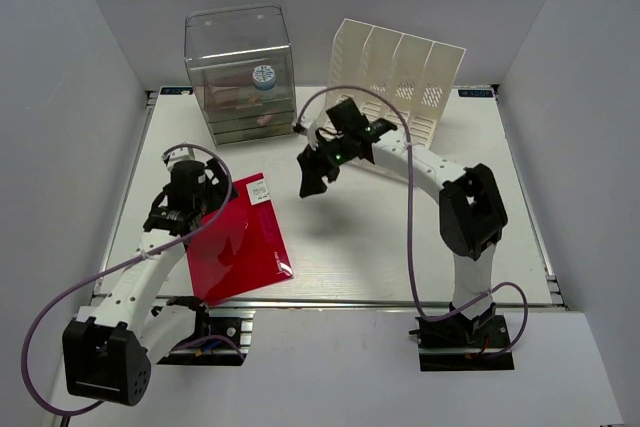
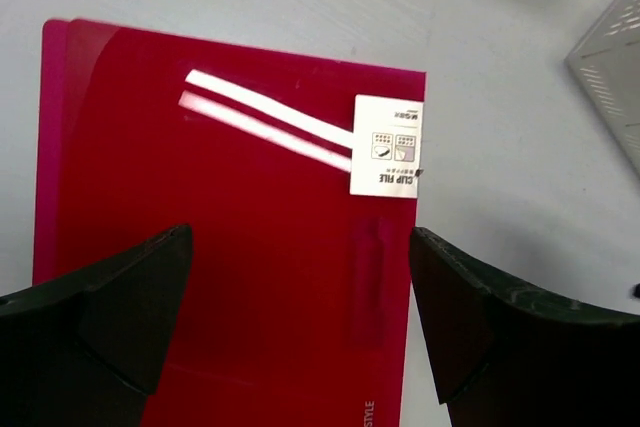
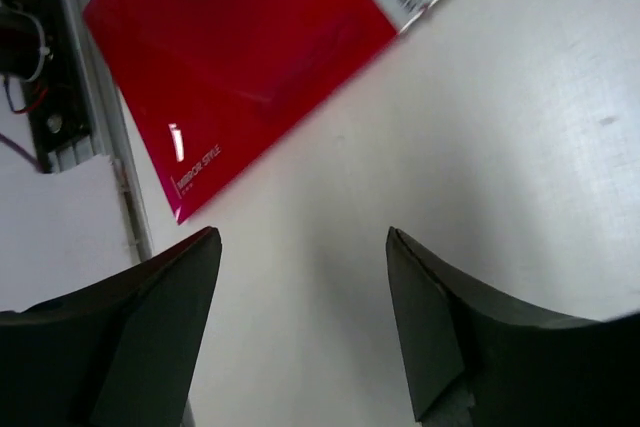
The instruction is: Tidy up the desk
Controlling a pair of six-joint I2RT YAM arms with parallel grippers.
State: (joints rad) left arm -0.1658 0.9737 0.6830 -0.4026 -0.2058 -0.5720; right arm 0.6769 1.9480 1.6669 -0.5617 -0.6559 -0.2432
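The white desk (image 1: 400, 237) has silver rail edges. A red clip file folder (image 1: 240, 242) with a white label (image 1: 258, 190) lies flat on its left front part. My left gripper (image 1: 205, 209) hovers over the folder's left edge. In the left wrist view the left gripper (image 2: 300, 237) is open and empty, with the folder (image 2: 220, 197) and its label (image 2: 387, 147) below it. My right gripper (image 1: 318, 172) hangs above the desk's middle, right of the folder. In the right wrist view it (image 3: 303, 237) is open over bare desk, and the folder (image 3: 240, 37) lies beyond it.
A clear plastic drawer box (image 1: 240, 77) stands at the back left with small items inside. A white slotted file rack (image 1: 400, 77) stands at the back centre-right; its corner shows in the left wrist view (image 2: 610, 57). The front rail (image 3: 100, 127) runs beside the folder.
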